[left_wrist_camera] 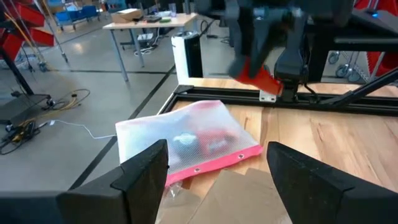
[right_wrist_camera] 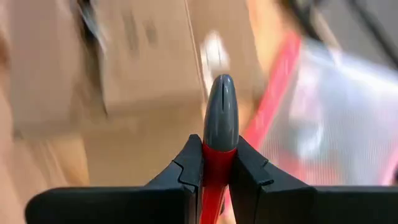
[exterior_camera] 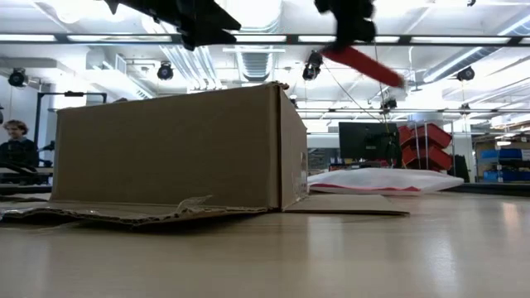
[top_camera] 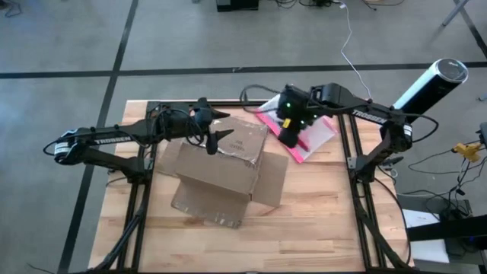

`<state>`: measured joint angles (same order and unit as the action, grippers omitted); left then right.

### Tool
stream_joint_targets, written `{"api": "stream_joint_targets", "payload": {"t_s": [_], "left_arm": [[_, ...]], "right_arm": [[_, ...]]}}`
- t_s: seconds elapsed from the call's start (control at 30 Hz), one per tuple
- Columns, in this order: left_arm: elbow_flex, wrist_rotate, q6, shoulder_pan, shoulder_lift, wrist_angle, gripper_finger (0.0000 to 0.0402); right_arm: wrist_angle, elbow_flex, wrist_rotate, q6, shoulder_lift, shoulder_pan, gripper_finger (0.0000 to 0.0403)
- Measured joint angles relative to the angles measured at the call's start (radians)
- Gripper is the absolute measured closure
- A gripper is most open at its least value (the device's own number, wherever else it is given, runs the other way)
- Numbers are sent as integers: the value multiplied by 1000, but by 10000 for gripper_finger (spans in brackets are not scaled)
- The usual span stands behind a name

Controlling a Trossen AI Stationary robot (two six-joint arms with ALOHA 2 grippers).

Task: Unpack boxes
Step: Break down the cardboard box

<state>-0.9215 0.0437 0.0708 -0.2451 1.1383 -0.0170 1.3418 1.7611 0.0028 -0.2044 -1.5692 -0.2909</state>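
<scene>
Left gripper (top_camera: pixel 221 135) over the cardboard box's (top_camera: pixel 221 171) top, fingers (left_wrist_camera: pixel 146 171) spread apart, holding nothing. Box sits mid-table (top_camera: pixel 319 228), flaps splayed flat on the wood. Right gripper (top_camera: pixel 289 137) raised beside the box, above a pink-edged pouch (top_camera: pixel 304 131), fingers clamped on a red and grey tool (right_wrist_camera: pixel 219 134).

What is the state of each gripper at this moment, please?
Left gripper: open, holding nothing, above the cardboard box.
Right gripper: closed on a red tool with a grey tip.
</scene>
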Motion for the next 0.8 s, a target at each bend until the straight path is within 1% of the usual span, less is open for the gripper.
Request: {"api": "stream_joint_targets", "payload": {"t_s": [0.1, 0.2, 0.27, 0.37, 0.43, 0.5, 0.6, 0.67, 0.8], "left_arm": [[0, 0, 0, 0, 2, -2, 143], [0, 0, 0, 0, 2, -4, 143], [0, 0, -1, 0, 2, -9, 145], [0, 0, -4, 0, 2, -10, 149], [0, -1, -4, 0, 2, -9, 151], [0, -1, -4, 0, 2, -10, 152], [0, -2, -4, 0, 2, -10, 154], [0, -4, -5, 0, 2, -14, 155], [0, -8, -10, 0, 2, -59, 152]], "right_arm": [[81, -77, 0, -27, -1, -3, 372], [91, -186, -4, -57, -2, -12, 372], [80, -270, -28, -66, -2, -19, 372], [22, -412, -96, -68, -3, -32, 372], [-32, -513, -116, -72, -3, -40, 372], [-98, -611, -115, -79, -3, -50, 372], [-201, -739, -112, -132, -3, -69, 368], [-216, -794, -116, -156, -3, -77, 338], [-219, -833, -119, -170, 10, -76, 252]]}}
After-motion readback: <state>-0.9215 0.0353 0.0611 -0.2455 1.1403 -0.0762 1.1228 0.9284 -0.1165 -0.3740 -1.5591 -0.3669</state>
